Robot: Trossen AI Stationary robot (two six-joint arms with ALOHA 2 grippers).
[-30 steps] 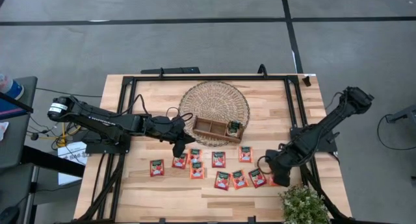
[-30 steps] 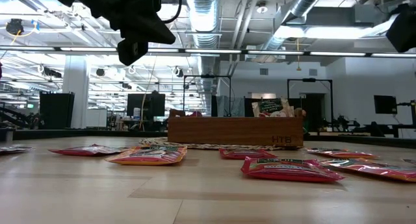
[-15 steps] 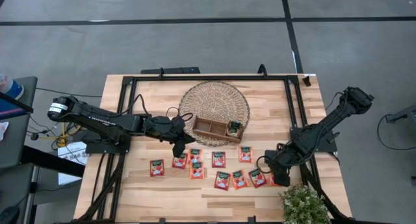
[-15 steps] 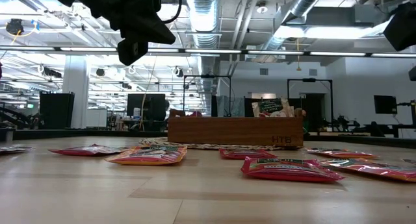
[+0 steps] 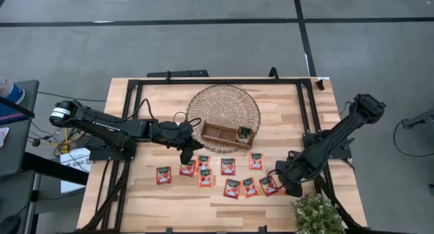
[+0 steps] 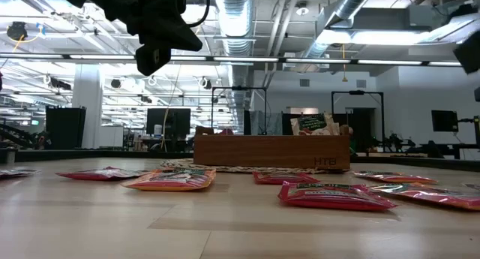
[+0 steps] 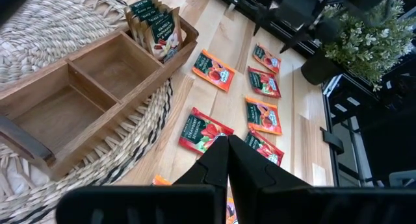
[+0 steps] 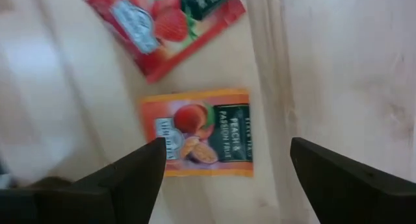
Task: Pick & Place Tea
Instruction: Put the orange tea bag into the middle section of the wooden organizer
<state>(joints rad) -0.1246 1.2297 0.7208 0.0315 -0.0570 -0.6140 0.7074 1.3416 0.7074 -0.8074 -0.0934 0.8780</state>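
hidden: in the high view the right arm covers the table beside the rightmost sachets, so the orange sachet [image 8: 198, 133] under it shows well only in the two wrist views. A red sachet [image 8: 166, 23] beside it is cut off by the picture edge in the right one. Low view shows only a dark corner of the right arm at the picture edge.
right gripper [image 5: 288, 186]: low over the table's front right, near the potted plant [image 5: 316, 213]. Fingers [image 8: 123, 178] spread wide, one either side of the orange sachet; whether they touch it cannot be told. Nothing held.
left gripper [image 5: 188, 152]: fingertips [image 7: 224, 152] pressed together, holding nothing, hanging above the table just in front of the wooden tray [image 5: 227, 133].
tea: about ten sachets [image 5: 228, 166] flat on the table [image 5: 163, 98] in front of the tray; a few more upright in the tray's right-hand compartment [image 7: 156, 26]. The tray sits on the wicker mat [image 5: 224, 105].
change: a second ago the right gripper's jaws were partly closed; they now stand wide, and it has shifted slightly toward the front edge. Left arm and sachets unchanged.
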